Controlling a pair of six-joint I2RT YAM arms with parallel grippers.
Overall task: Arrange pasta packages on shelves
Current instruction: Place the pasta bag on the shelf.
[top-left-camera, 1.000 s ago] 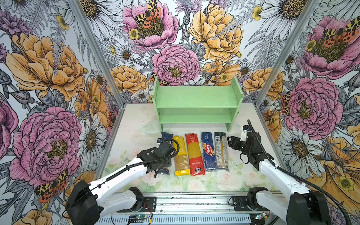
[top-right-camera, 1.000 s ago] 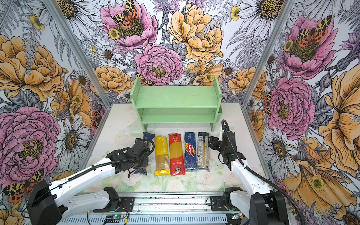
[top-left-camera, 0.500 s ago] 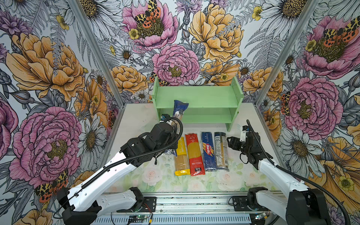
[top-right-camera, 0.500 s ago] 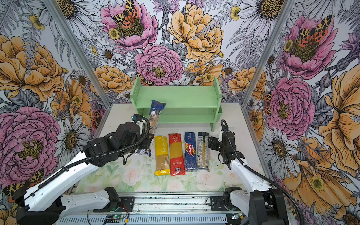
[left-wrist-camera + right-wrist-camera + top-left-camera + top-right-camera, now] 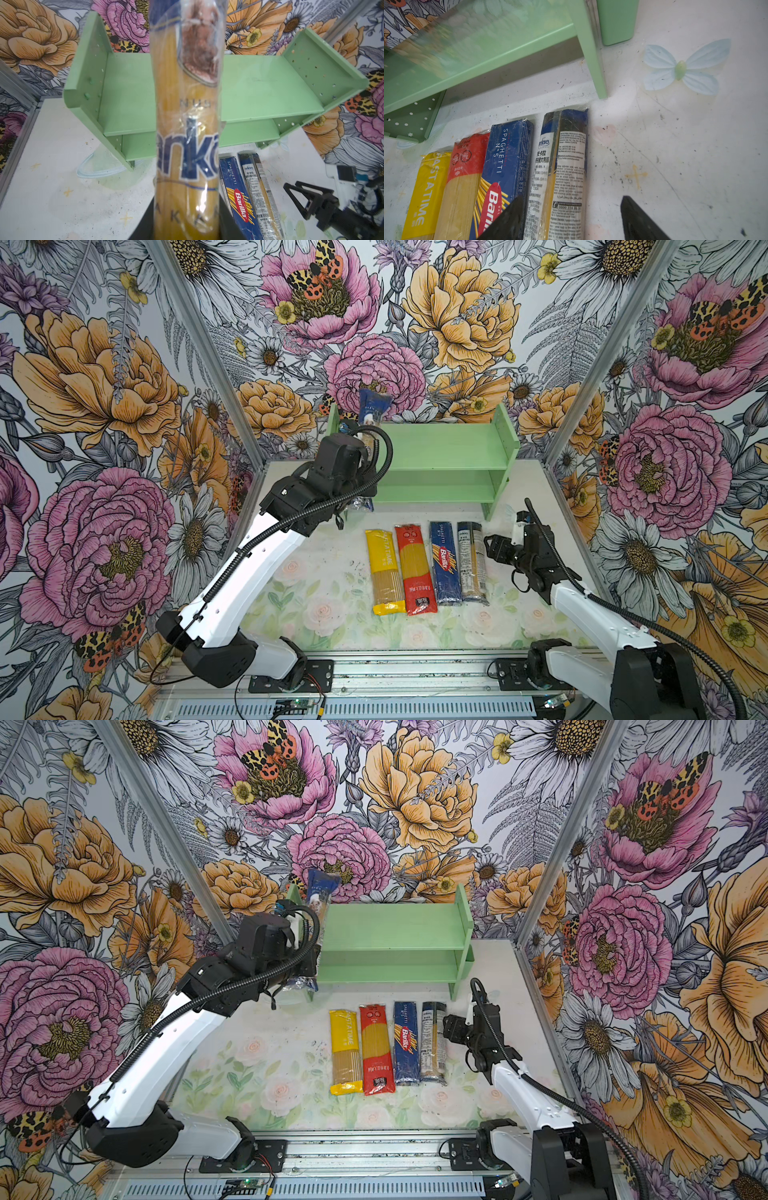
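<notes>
Spaghetti packet with the blue end [image 5: 372,412] stands nearly upright, clamped low down in my left claw [image 5: 360,485] at the rack's [image 5: 444,448] left panel, so I reckon it could swing and snag there. A second ago it lay beside the yellow packet [image 5: 384,568]. My right claw [image 5: 492,546] hangs spread by the white-labelled packet [image 5: 471,560], unchanged.

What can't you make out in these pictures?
- Left gripper: grip covered by the blue-ended clear plastic spaghetti packet in the left wrist view, by its arm in both top views.
- That packet's far end: cut by the left wrist view's edge.
- Pale green wooden rack, lower shelf: rear hidden under the upper shelf, both top views.
- Clear white-labelled packet, print: too small in both top views.
</notes>
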